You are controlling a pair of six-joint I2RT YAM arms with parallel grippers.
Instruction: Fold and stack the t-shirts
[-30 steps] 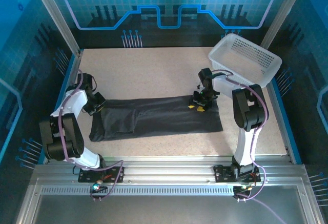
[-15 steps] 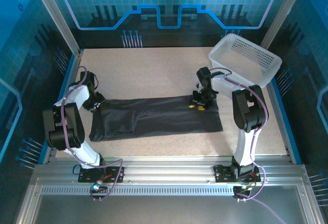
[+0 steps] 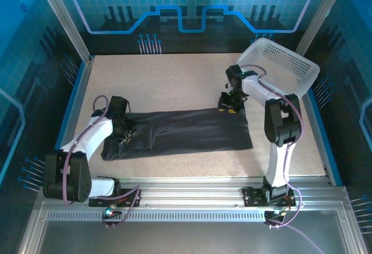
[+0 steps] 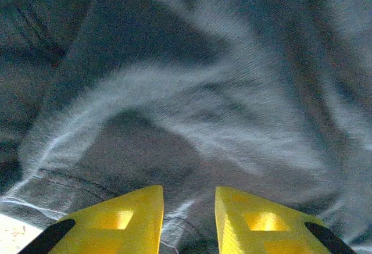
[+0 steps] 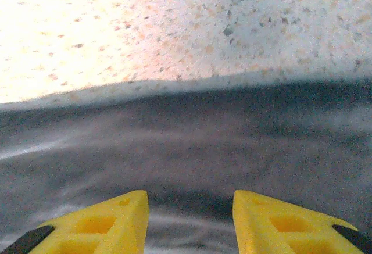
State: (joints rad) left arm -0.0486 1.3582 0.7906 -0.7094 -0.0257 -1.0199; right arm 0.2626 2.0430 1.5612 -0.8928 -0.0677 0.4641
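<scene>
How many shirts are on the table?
1. The shirt lies spread across the middle of the table. A second could hide under it.

The t-shirt (image 3: pixel 192 131) is soft, matt charcoal knit cloth. The surface (image 3: pixel 174 79) is smooth, speckled beige and stone-like. The basket (image 3: pixel 279 65) is white perforated plastic. The left tool (image 4: pixel 187 219) and right tool (image 5: pixel 190 222) have smooth yellow plastic fingers (image 5: pixel 110 222).

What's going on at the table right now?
Both arms are working on the dark t-shirt, which lies across the table in a long band and looks partly folded. The left gripper is open just over the shirt's left end. The right gripper is open at the far right corner, by the cloth's edge. Neither is gripping cloth. The white basket stands at the table's far right corner.
</scene>
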